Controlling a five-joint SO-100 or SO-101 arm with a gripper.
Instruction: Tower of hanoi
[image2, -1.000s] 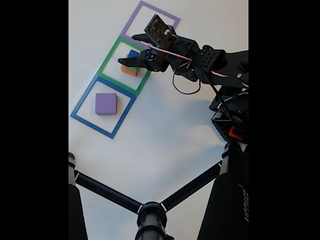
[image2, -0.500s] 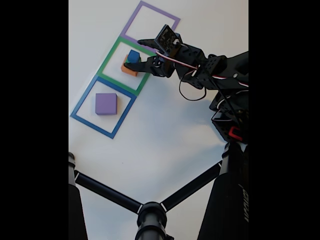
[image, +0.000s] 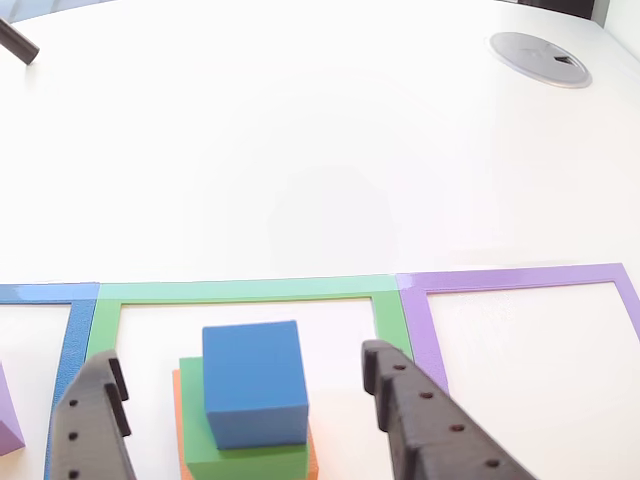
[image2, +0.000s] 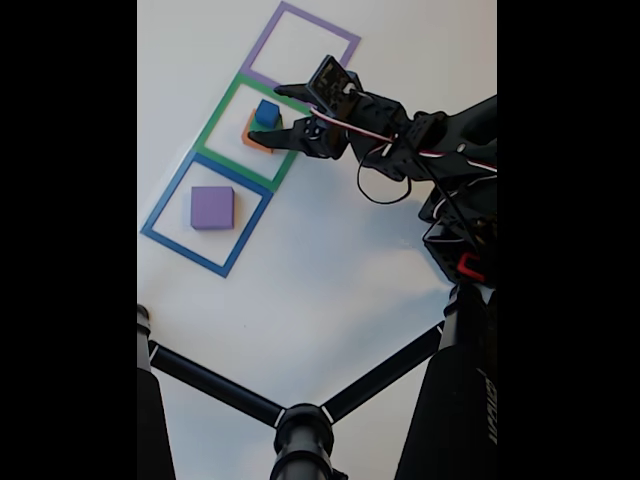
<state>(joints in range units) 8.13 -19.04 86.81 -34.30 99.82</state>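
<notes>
Three matte blocks sit stacked inside the green square outline (image2: 243, 132): a blue cube (image: 254, 383) on a flatter green block (image: 240, 456) on an orange block (image: 179, 410) that peeks out at the edges. Apart from them, the flat purple block (image2: 212, 208) lies alone in the blue outline (image2: 205, 213). Spread wide, the gripper (image: 240, 385) has one dark finger on either side of the stack, touching nothing.

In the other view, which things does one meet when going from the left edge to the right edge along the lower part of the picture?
Purple block → blue outline → left jaw → stack of orange, green and blue cube within the green outline → right jaw → purple outline.
</notes>
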